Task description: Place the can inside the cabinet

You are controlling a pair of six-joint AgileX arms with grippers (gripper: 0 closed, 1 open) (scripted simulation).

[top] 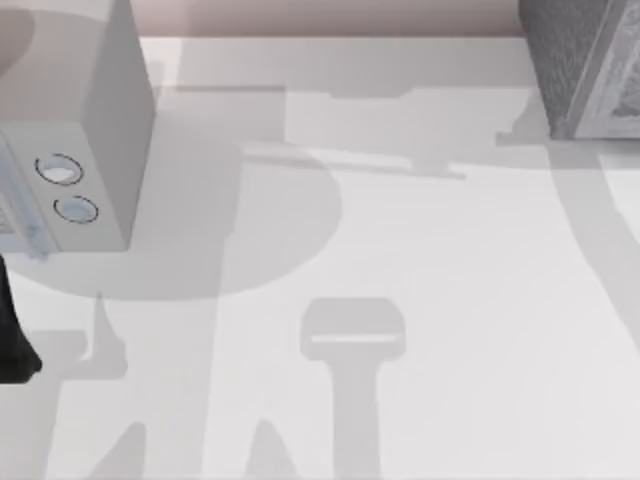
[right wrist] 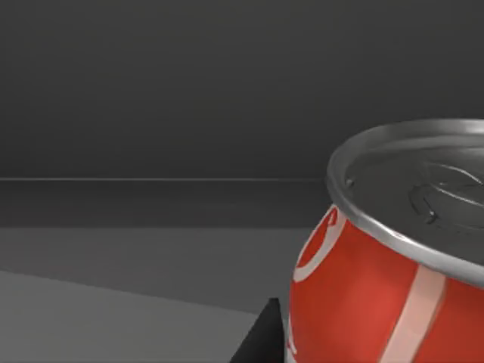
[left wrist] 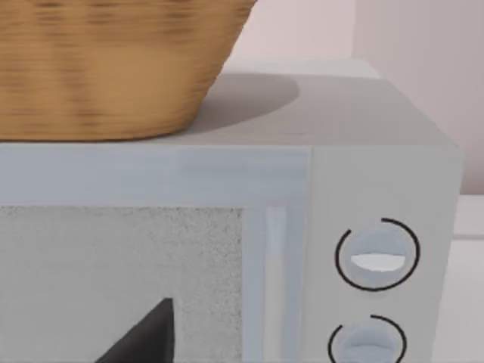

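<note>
Our right gripper's finger (right wrist: 257, 336) shows as a dark wedge touching the side of the can (right wrist: 378, 295), but we cannot tell how wide the pincer stands or whether it truly grips; the can sits upright, silver top up, against dark grey walls and floor. Our left arm (top: 12, 335) is at the table's left edge, its dark fingertip (left wrist: 147, 336) facing the light-grey microwave (left wrist: 318, 189) with two round dials and a wicker basket (left wrist: 106, 68) on top. The speckled cabinet (top: 575, 60) stands at the far right corner of the white table (top: 450, 300).
</note>
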